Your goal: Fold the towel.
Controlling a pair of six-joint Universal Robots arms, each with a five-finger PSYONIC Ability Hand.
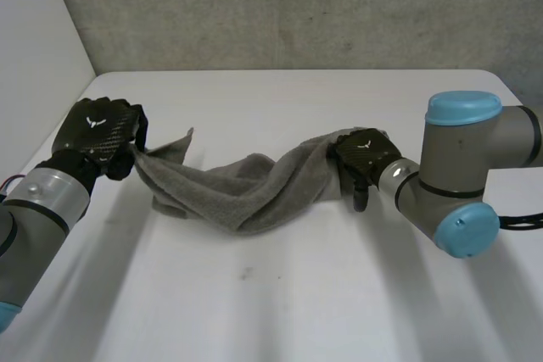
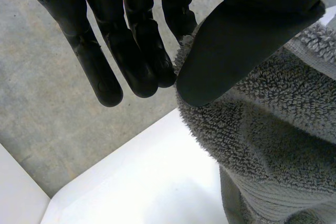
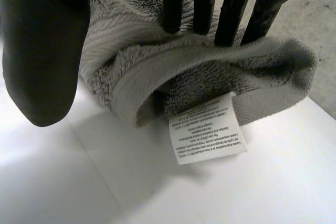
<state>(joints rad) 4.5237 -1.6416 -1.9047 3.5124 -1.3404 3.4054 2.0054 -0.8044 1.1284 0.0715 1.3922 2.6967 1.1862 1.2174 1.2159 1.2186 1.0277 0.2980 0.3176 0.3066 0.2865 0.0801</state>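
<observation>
- The grey towel [image 1: 246, 188] hangs bunched and twisted between the two hands, its middle drooping low over the white table [image 1: 280, 294].
- The left hand [image 1: 97, 133] pinches one end, thumb [image 2: 236, 45] pressed onto the pile against the fingers.
- The right hand [image 1: 365, 154] is open at the other end, its fingers [image 3: 202, 3] dug into the folded cloth.
- A white care label [image 3: 207, 129] dangles just below that hand.

I see a white table [image 1: 280, 311] with rounded far corners. Behind it stands a grey rough wall [image 1: 297, 6], and a white panel [image 1: 34, 40] at the left side.
</observation>
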